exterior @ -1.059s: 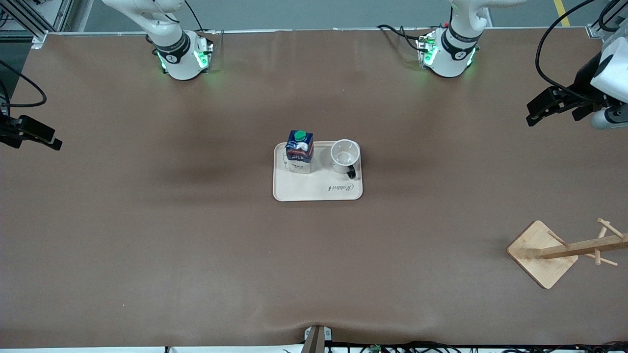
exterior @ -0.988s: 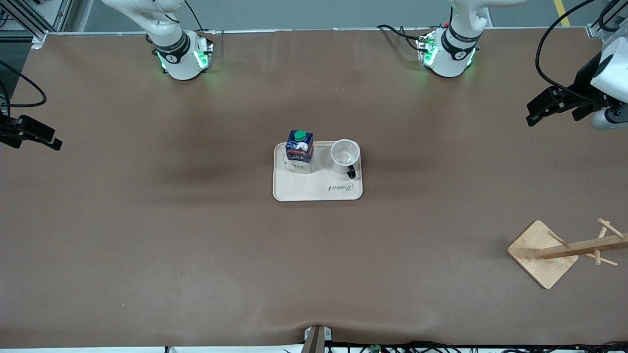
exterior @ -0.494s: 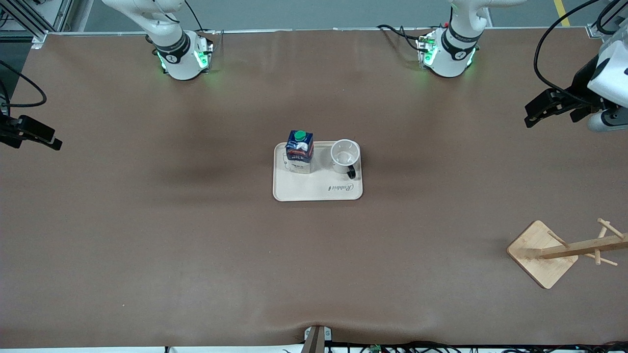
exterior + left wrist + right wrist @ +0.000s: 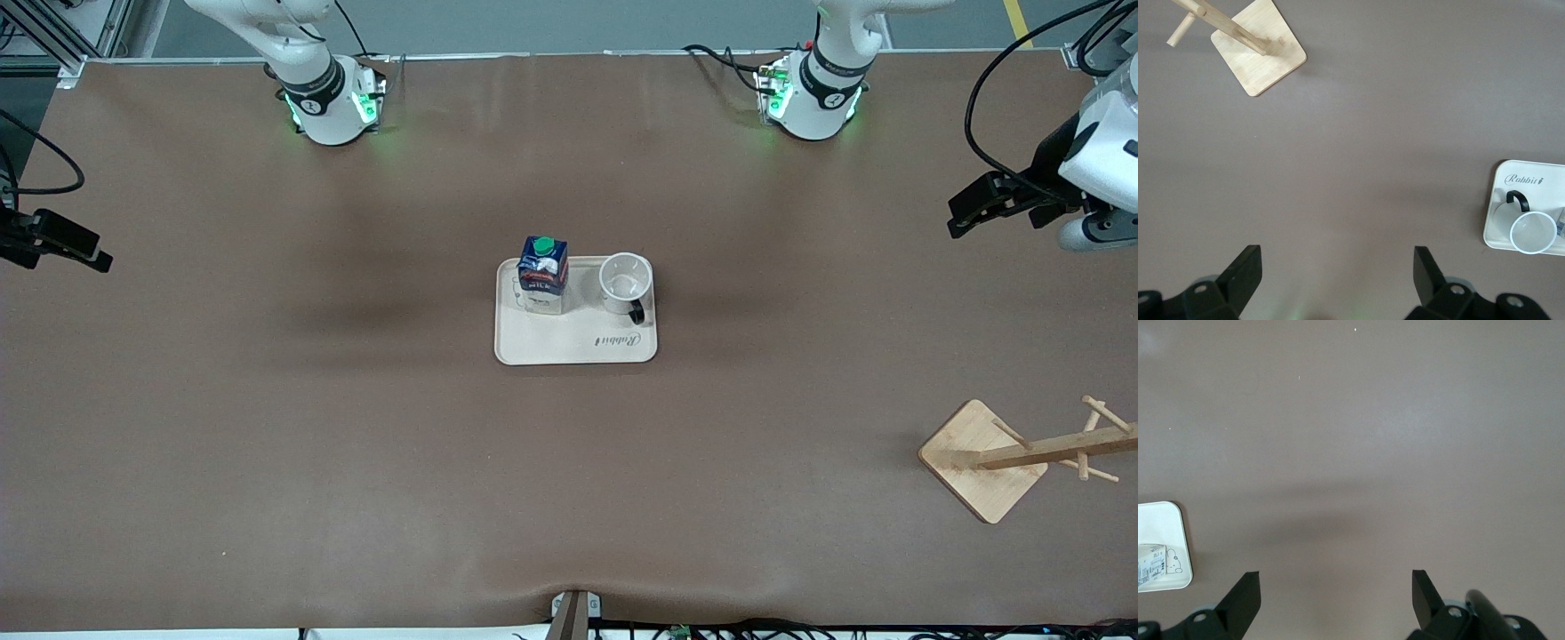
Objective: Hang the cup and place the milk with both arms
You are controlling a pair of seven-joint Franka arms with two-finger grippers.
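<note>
Hovering wide open over the bench's ends, my left tool (image 4: 969,206) and right tool (image 4: 67,244) flank the central tray (image 4: 576,348); cup (image 4: 625,283) stands toward my left arm, milk (image 4: 543,276) toward my right.

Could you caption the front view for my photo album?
Milk and cup wait on a tray; both open hands, left and right, hover at the table's ends.

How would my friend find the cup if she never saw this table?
Look for the cream tray in the middle of the brown table. Two things stand on it side by side: a dark-blue milk carton with a green cap, and the cup. The cup is the round, open white one with a black loop handle.
</note>
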